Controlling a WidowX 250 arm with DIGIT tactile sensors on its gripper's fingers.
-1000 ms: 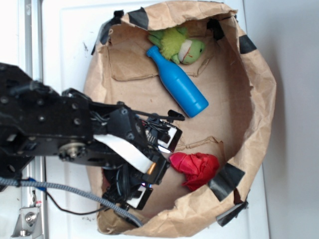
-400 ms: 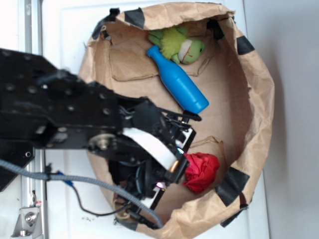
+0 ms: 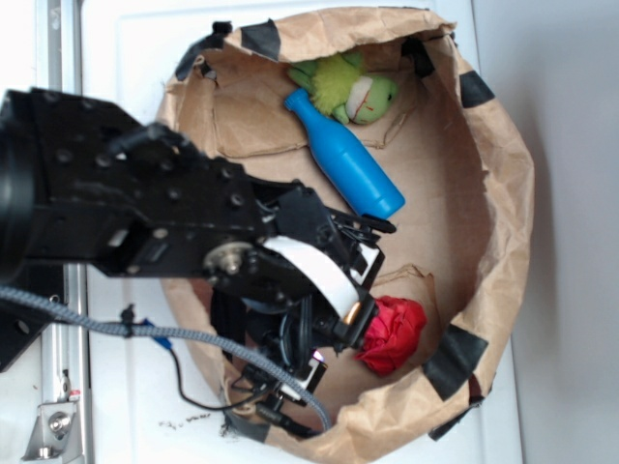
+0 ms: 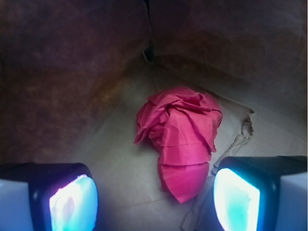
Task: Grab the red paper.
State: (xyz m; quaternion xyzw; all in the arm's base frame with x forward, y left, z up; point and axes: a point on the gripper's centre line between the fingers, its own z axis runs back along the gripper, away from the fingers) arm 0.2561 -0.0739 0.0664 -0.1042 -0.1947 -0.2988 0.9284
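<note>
The red paper is a crumpled wad on the floor of the brown paper bag, near its lower right wall. In the wrist view the red paper lies ahead of my gripper, its lower tip reaching between the two fingers, nearer the right one. My gripper is open and empty, touching nothing, its pads glowing in the wrist view around the gripper centre. The arm hides the wad's left edge in the exterior view.
A blue bottle lies tilted in the bag's middle, and a green plush toy sits at the bag's far end. Black tape patches mark the bag rim. The bag walls rise close around the gripper.
My arm has moved right, bringing the open gripper up to the red paper. The paper, bottle and toy have barely moved.
</note>
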